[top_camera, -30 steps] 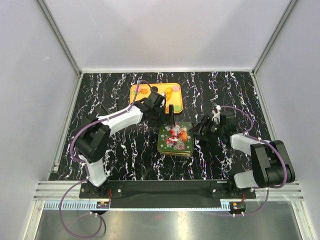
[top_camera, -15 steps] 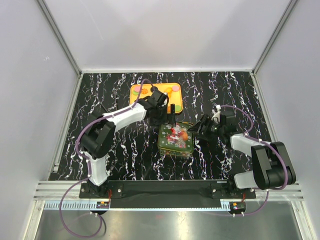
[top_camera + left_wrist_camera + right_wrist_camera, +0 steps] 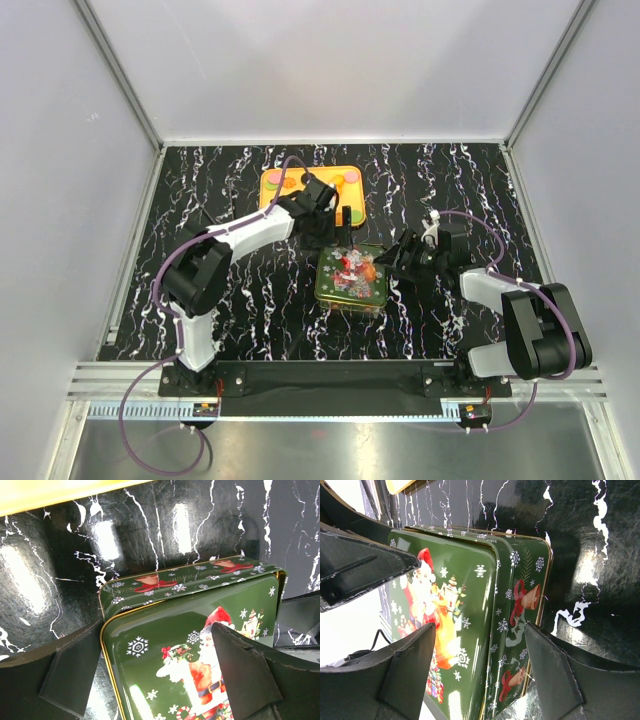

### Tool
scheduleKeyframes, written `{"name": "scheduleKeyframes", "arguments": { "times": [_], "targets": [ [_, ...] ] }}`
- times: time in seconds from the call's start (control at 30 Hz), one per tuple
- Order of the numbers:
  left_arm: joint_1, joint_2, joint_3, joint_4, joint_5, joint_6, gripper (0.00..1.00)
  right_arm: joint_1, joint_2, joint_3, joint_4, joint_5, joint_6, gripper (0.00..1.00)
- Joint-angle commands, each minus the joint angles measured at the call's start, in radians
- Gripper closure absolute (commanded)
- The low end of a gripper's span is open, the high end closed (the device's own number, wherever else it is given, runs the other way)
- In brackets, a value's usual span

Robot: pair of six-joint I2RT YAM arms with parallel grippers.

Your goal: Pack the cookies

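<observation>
A green Christmas tin [image 3: 349, 279] with a Santa lid lies at the table's middle. The cookies [image 3: 349, 178] are small orange and pink discs on an orange tray [image 3: 272, 196] behind it. My left gripper [image 3: 341, 226] is at the tin's far edge. In the left wrist view it [image 3: 157, 645] is open, its fingers [image 3: 70, 675] straddling the lid [image 3: 165, 645]. My right gripper [image 3: 398, 256] is at the tin's right edge. In the right wrist view it [image 3: 480, 630] is open around the tin's side wall [image 3: 520, 605]. Nothing is held.
The black marbled table [image 3: 230, 290] is ringed by grey enclosure walls [image 3: 70, 150]. The tray's yellow edge [image 3: 50, 490] shows at the top of the left wrist view. The left arm [image 3: 250, 230] reaches across in front of the tray.
The left arm's elbow has swung back toward the tray while its gripper stays at the tin's far edge. The right gripper has edged slightly toward the tin.
</observation>
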Motion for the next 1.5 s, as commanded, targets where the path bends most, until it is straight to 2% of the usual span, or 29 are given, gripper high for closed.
{"name": "scheduleKeyframes", "arguments": {
  "times": [0.0,0.23,0.93,1.23,1.47],
  "targets": [
    [-0.005,-0.049,-0.008,0.014,-0.027,0.022,0.05,0.012,-0.006,0.002,0.052,0.005,-0.002,0.20],
    [-0.003,-0.066,-0.011,0.013,-0.037,0.044,0.01,0.012,-0.007,-0.003,0.052,0.007,-0.009,0.20],
    [0.011,-0.114,-0.024,0.003,-0.045,0.068,0.01,0.012,-0.004,-0.011,0.053,0.005,-0.016,0.19],
    [0.026,-0.169,-0.077,-0.017,-0.062,0.071,0.01,0.011,0.002,-0.009,0.061,0.004,-0.015,0.19],
    [0.025,-0.259,-0.207,0.016,-0.038,0.041,0.01,0.012,0.006,-0.008,0.064,0.004,-0.013,0.19]
  ]
}}
